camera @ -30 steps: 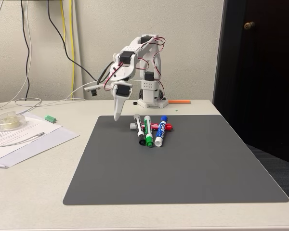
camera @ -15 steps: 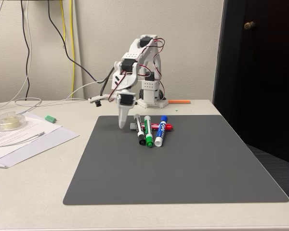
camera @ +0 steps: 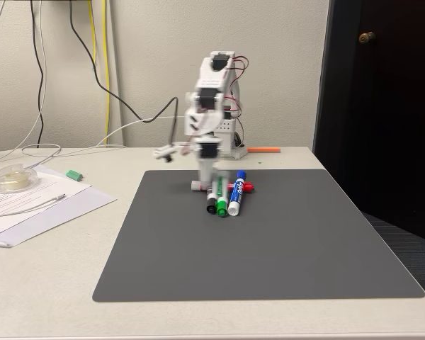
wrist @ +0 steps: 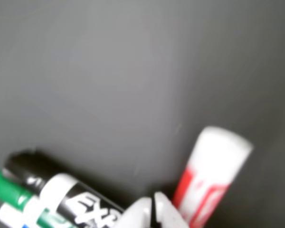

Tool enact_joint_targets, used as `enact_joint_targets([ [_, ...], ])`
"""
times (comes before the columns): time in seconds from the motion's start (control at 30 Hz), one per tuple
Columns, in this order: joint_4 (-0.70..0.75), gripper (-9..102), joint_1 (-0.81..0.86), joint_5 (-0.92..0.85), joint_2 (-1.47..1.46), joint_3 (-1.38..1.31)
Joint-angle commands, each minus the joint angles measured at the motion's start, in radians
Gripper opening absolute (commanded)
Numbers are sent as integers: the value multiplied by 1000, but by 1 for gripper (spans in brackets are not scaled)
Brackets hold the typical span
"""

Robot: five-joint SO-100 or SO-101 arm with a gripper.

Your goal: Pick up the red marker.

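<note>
The red marker [camera: 245, 187] lies crosswise on the grey mat [camera: 269, 248], behind a black marker [camera: 210, 203], a green marker [camera: 220, 200] and a blue marker [camera: 236, 195]. My gripper [camera: 210, 183] is motion-blurred and hangs low over the red marker's white end, fingers pointing down. In the wrist view the gripper [wrist: 154, 213] tips are pressed together at the bottom edge. They sit just left of the red marker [wrist: 213, 171] barrel end and right of the black marker [wrist: 52, 183]. Nothing is between the fingers.
Papers [camera: 35, 202], a tape roll [camera: 14, 177] and a small green piece [camera: 74, 174] lie on the table to the left. An orange stick [camera: 263, 149] rests by the arm's base. Cables hang on the wall; a dark door [camera: 382, 106] stands at the right.
The arm has swung to the right and lowered, bringing the gripper from the mat's back left edge to just over the markers. The black and green markers have been nudged to the right.
</note>
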Motion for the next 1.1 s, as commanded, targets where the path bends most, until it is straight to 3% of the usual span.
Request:
enact_joint_targets([
  [0.0, 12, 0, -112, 104, 32, -32],
  [0.2, 12, 0, -304, 305, 9, -77],
  [0.43, 115, 0, -376, 383, -44, -212],
  [0.73, 275, 0, -245, 328, -37, -379],
  [1.07, 321, 0, -21, 135, 14, -394],
])
